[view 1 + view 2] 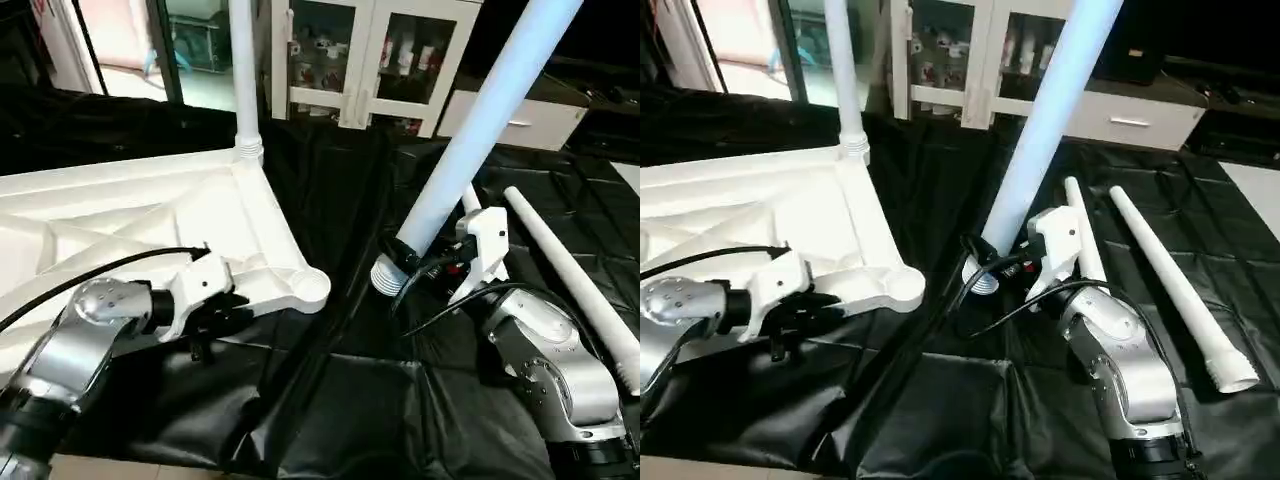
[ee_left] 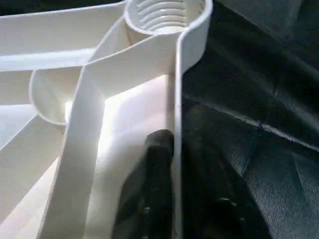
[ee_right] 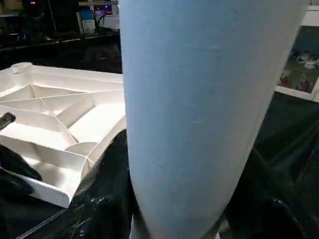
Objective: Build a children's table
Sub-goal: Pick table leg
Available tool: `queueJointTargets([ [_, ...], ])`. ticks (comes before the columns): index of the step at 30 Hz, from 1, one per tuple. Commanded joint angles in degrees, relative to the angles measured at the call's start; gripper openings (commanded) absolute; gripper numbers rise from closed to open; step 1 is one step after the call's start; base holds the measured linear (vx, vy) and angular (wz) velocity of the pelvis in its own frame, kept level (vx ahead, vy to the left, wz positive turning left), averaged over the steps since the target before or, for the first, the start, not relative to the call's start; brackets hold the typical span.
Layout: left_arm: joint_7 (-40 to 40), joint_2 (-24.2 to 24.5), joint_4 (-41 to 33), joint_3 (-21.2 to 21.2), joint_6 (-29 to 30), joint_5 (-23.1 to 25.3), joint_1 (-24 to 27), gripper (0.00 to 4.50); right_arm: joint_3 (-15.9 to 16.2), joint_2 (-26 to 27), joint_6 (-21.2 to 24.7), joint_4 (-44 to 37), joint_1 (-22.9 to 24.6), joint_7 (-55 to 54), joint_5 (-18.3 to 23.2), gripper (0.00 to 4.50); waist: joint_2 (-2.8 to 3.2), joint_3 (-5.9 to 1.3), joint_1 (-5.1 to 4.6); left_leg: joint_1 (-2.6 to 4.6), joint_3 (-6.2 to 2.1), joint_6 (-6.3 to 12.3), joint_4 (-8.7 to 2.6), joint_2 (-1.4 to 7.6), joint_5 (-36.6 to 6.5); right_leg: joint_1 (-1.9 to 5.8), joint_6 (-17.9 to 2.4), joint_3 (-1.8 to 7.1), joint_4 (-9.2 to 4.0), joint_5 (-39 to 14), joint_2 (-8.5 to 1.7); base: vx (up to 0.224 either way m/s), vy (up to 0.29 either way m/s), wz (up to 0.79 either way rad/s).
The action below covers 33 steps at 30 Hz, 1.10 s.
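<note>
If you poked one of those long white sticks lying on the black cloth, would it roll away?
Probably yes: the loose leg is a round, smooth tube lying flat on the black sheet. It tapers, so it would likely curve as it rolls. It looks stiff and probably light, being hollow-looking plastic.

my forearms are silver; my left gripper (image 1: 222, 308) and right gripper (image 1: 403, 258) have black fingers on white housings. the table top (image 1: 120, 215) is white, its underside ribbed in a diagonal pattern. the held leg (image 1: 480, 120) shows pale blue-white; the loose legs (image 1: 1165, 282) are white. the work sheet (image 1: 330, 400) is glossy black
</note>
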Motion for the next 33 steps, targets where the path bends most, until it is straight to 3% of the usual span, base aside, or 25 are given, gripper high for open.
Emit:
queueJointTargets([
  [1,-1.22,0.04,1.25,-2.09,-0.21,1.35,-0.54,0.19,-0.34,-0.26,-0.77,-0.33,-0.24,-0.28,-0.06,1.86,1.3,-2.86,0.01,-0.02,-0.72,-1.14,-6.03,3.34,-9.99,2.13,-10.52,2.39,-3.96,-14.26,-4.36,0.0,0.0,0.0],
  [8,-1.35,-1.01,2.49,-2.84,-0.69,1.81,-1.51,0.04,-0.4,-0.12,-0.86,-0.12,-0.6,-0.3,-0.15,1.86,1.25,-3.06,0.03,0.01,-0.57,-0.78,-5.87,3.27,-7.61,2.23,-11.67,2.27,-3.55,-9.88,-4.21,0.0,0.0,0.0],
  [14,-2.97,-1.49,1.88,-4.7,-2.43,2.94,-1.23,0.04,-0.11,1.44,0.06,0.23,-1.92,-0.89,0.72,1.86,1.3,-2.88,0.15,0.08,-0.67,-1.09,-6.08,3.43,-9.78,2.09,-11.01,2.39,-3.91,-13.36,-4.43,0.0,0.0,0.0],
  [17,-3.96,-2.89,-2.91,-5.82,-2.19,1.16,0.28,0.04,0.54,3.09,1.87,1.58,-3.67,-0.97,1.88,1.86,1.13,-2.95,0.0,0.1,-0.68,-1.19,-6.12,3.51,-9.66,2.04,-11.17,2.35,-3.78,-12.98,-4.43,0.0,0.0,0.0],
  [20,-4.45,-4.05,-5.08,-6.22,-2.4,0.13,0.66,0.04,1.02,3.24,2.44,2.77,-4.14,-0.41,1.88,1.86,1.05,-3.08,0.24,0.37,-0.25,-0.31,-5.86,3.45,-5.99,2.01,-12.46,2.24,-3.38,-7.74,-4.22,0.0,0.0,0.0],
  [23,-4.98,-4.84,-5.98,-6.73,-3.4,-0.34,0.68,0.04,1.45,3.0,3.09,3.21,-4.32,0.42,2.01,1.86,0.77,-3.16,0.81,0.28,-0.03,0.54,-5.77,3.33,-3.75,2.23,-12.41,2.21,-3.15,-5.88,-4.16,0.0,0.0,0.0],
  [25,-4.7,-6.48,-6.19,-7.28,-5.97,-0.14,0.16,0.04,2.9,2.12,4.08,3.31,-4.49,2.52,1.69,1.86,0.77,-3.04,1.11,0.22,0.02,0.64,-5.83,3.35,-4.11,2.22,-12.07,2.27,-3.37,-7.43,-4.32,0.0,0.0,0.0],
  [33,-3.43,-7.36,-5.25,-6.97,-5.98,1.07,-0.1,0.04,3.72,1.3,4.78,3.46,-4.01,3.19,1.54,1.86,0.64,-2.69,1.04,0.17,-0.02,-0.18,-6.15,3.46,-8.1,1.85,-9.31,2.47,-4.22,-15.65,-4.42,0.0,0.0,0.0],
])
